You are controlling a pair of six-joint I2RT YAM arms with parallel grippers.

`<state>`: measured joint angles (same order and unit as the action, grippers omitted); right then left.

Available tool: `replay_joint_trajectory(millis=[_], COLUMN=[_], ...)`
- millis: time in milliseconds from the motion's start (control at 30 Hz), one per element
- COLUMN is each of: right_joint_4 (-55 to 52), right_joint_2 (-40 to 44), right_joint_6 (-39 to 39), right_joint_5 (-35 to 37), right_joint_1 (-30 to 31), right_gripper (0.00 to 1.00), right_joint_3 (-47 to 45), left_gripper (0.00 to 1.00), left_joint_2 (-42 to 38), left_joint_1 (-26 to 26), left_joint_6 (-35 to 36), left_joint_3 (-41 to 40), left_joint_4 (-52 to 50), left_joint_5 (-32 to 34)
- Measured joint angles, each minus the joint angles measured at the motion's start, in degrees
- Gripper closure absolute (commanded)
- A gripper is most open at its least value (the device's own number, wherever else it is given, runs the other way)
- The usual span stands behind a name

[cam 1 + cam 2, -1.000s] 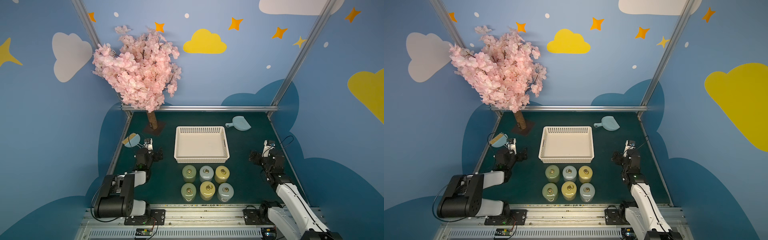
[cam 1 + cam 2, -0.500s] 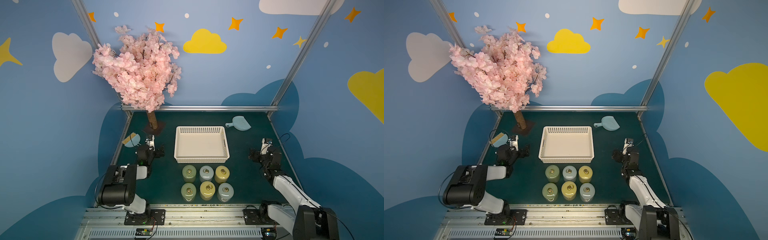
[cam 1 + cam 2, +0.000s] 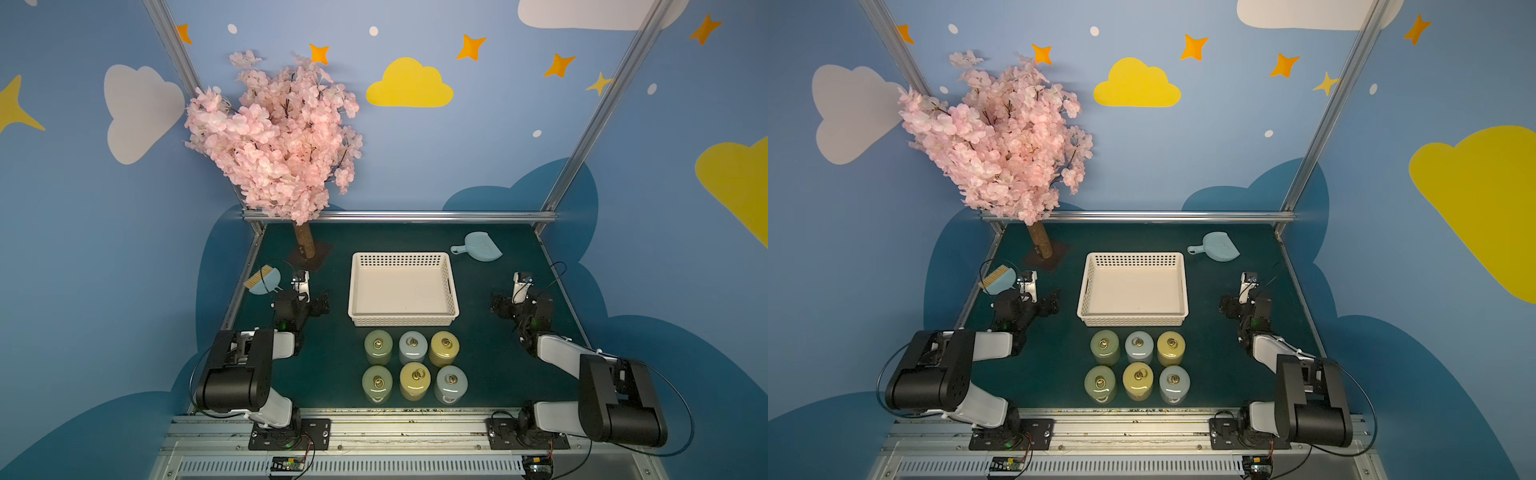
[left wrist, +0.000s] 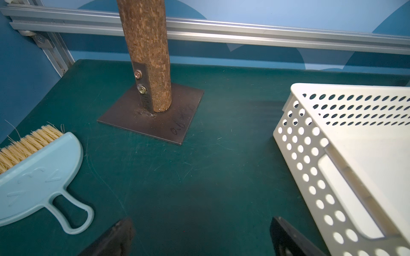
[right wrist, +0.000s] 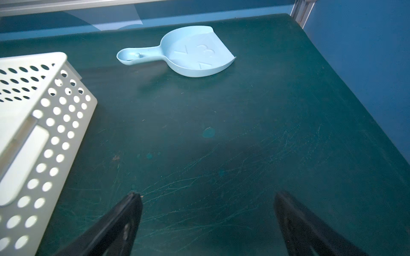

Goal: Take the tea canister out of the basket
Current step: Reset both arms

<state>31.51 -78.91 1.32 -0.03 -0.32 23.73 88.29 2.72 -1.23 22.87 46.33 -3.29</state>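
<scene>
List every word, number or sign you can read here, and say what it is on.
"3": raised on the blue dustpan, with small triangles beside it.
Handwriting on the tree's metal base plate: too scrawled to read.
Raised marks on the blue brush: not legible.
The six tea canisters: no label visible.

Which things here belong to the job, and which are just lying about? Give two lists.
Job: white perforated plastic basket, empty; six round lidded tea canisters, green, pale blue and yellow, outside it; left claw and right claw, both open.
Lying about: pale blue plastic dustpan; pale blue hand brush with straw bristles; pink blossom tree.
</scene>
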Motion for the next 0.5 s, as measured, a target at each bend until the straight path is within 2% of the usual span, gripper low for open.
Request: replay_joint_trajectory(millis=[167,500], right_joint_4=[5.8,5.1], right_joint_2=[-6.6,-6.6], right_joint_6=[-0.1,-0.4], right_joint_5=[-0.1,0.4], right_joint_1=[0.4,1.7], right_gripper=[0.01,0.02], right_joint_3=[-0.5,1.1], left_gripper=[0.0,0.0], left_joint_2=[0.0,0.0], left_joint_1=[-0.1,-0.2], left_joint_6=[0.1,0.2], left_joint_3=[0.0,0.0], left_joint_4=[0.0,0.0], left_joint_5=[0.0,0.0])
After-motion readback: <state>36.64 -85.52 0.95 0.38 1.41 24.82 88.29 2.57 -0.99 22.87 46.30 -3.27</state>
